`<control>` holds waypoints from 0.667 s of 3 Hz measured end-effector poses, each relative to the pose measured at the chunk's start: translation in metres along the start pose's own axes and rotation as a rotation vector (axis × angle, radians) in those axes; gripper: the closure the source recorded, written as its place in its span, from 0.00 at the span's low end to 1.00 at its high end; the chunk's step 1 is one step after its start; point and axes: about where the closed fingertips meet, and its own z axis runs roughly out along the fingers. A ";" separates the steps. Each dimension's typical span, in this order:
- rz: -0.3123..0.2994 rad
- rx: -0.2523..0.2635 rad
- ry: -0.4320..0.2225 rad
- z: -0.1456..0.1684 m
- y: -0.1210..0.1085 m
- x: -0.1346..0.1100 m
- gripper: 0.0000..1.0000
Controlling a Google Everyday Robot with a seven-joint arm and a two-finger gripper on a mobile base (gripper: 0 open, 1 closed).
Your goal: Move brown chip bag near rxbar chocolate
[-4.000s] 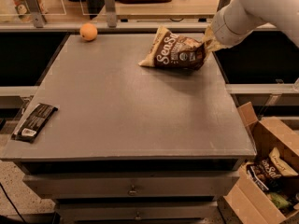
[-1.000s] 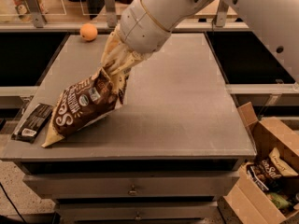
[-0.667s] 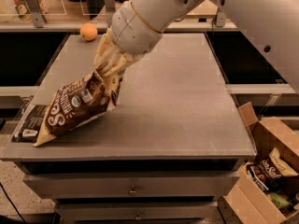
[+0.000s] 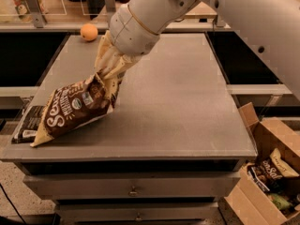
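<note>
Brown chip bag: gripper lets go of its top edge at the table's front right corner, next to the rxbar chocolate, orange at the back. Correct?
No: the camera view shows the brown chip bag at the table's front left corner, not right. The gripper does let go of its top edge, the rxbar chocolate lies next to it, the orange at the back.

So my gripper (image 4: 107, 76) has swung from the table's (image 4: 178, 102) far right to the near left. It is letting go of the brown chip bag's top, and the bag's low end now overlaps the rxbar chocolate (image 4: 28, 123).
</note>
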 end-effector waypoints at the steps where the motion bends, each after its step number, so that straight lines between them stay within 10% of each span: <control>1: -0.002 -0.002 -0.002 0.002 0.000 -0.001 0.11; 2: -0.004 -0.004 -0.003 0.003 0.000 -0.002 0.00</control>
